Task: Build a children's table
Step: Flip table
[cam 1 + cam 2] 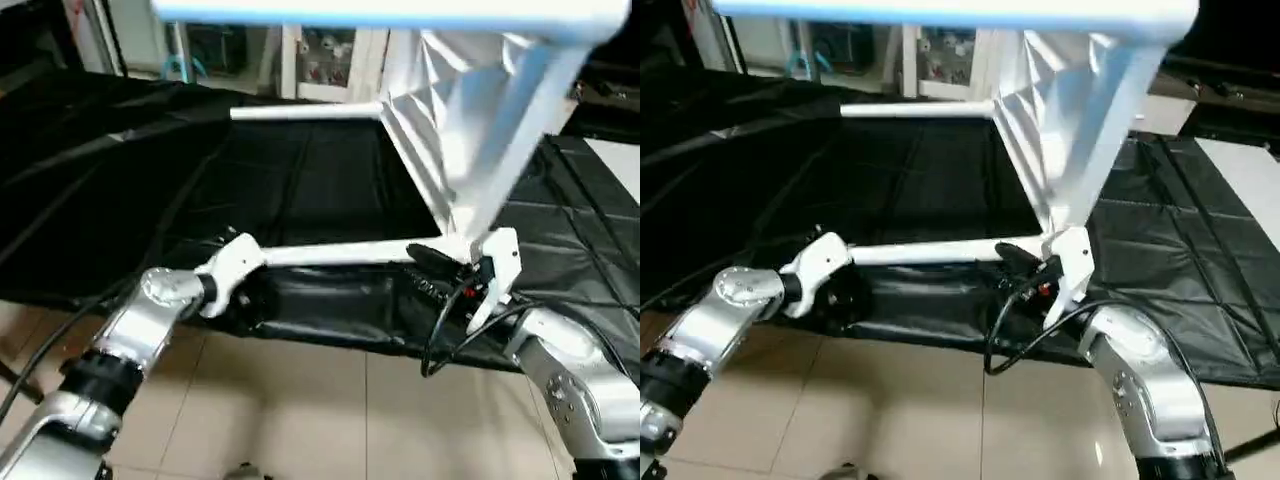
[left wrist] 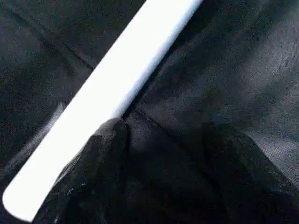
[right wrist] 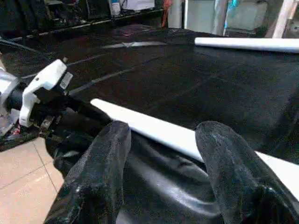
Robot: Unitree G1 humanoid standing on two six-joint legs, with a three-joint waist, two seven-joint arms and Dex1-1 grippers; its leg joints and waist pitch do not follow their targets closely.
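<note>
The table [image 1: 450, 110] stands tipped on its side on a black sheet [image 1: 300, 180] that covers the work surface, its ribbed underside facing the robot's left and its legs pointing out level over the sheet. The nearest leg [image 1: 340, 253] runs along the sheet's front edge, from the tabletop corner on the right toward the left gripper [image 1: 238, 268]. That gripper sits at the leg's free end with its black fingers [image 2: 105, 140] on either side of the tube, still spread and not yet grasping the leg (the far finger is hidden behind the tube). The right gripper [image 3: 161, 140] is at the same leg near the tabletop corner, its two fingers spread apart and straddling the tube without clearly touching it. A second leg [image 1: 305, 112] sticks out farther back, level above the sheet. Beige floor tiles [image 1: 300, 410] lie below the front edge.
</note>
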